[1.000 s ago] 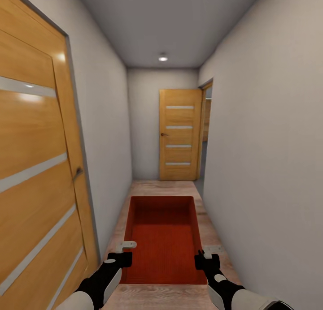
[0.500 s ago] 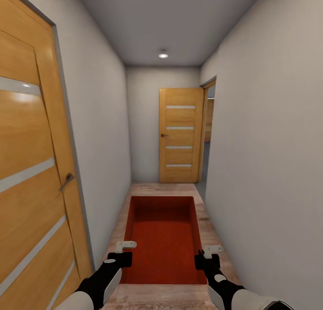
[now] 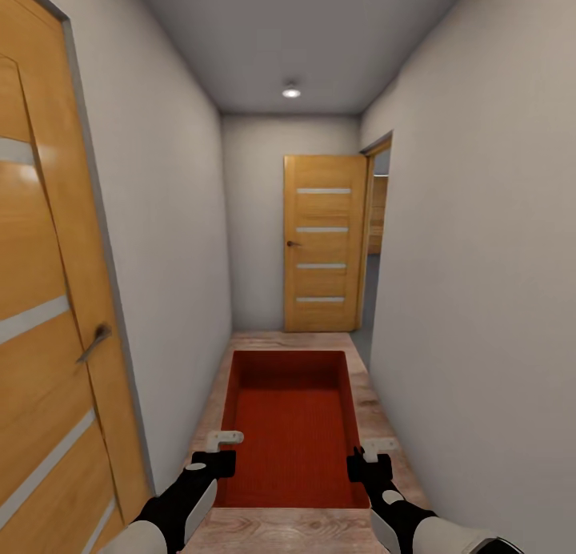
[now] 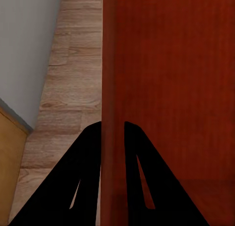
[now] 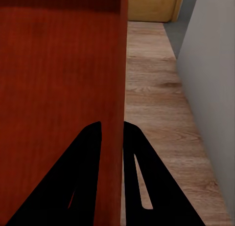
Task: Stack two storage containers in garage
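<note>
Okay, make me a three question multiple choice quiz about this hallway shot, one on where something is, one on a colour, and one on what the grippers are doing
1. Where does the wooden door with four pale stripes stand?
A. at the far end of the hallway
B. lying on the floor
C. behind the robot

2. What colour is the storage container?
A. blue
B. orange-red
C. green

3. What are the grippers doing?
A. both hanging open, away from the container
B. one holding a door handle
C. each clamped on a side wall of the container

Answers:
1. A: the door closes off the corridor's end, beside an open doorway.
2. B: the storage container is orange-red in every view.
3. C: the left gripper and the right gripper each have their jaws on either side of a thin wall.
</note>
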You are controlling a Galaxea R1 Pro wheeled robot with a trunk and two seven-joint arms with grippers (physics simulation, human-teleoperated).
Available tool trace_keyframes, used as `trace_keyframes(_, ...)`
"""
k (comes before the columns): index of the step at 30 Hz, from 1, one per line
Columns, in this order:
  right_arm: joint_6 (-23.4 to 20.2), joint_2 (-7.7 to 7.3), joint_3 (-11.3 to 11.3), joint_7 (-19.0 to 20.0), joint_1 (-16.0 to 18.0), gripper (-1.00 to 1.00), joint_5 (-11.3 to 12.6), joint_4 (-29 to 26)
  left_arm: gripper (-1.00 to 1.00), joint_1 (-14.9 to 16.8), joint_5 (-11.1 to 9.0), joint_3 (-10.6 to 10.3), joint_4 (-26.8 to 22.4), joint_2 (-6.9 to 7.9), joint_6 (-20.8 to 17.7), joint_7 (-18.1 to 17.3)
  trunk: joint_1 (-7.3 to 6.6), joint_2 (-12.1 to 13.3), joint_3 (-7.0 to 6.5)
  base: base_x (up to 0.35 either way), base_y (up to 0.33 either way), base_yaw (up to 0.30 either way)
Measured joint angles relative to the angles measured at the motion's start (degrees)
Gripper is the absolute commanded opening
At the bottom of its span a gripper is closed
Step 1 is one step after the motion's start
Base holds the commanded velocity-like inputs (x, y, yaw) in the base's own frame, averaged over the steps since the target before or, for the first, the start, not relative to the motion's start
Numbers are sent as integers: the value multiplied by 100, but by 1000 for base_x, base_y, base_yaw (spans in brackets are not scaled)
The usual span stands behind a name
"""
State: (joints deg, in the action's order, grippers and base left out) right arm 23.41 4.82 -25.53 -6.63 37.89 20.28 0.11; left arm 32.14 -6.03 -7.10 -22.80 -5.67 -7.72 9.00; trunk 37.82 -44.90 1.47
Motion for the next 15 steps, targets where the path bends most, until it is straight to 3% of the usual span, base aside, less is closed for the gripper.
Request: trace_keyframes(15, 1, 1, -3, -1, 0, -100, 3, 0, -100, 0, 1, 0, 0, 0, 0, 0, 0, 0, 0, 323, 0, 0)
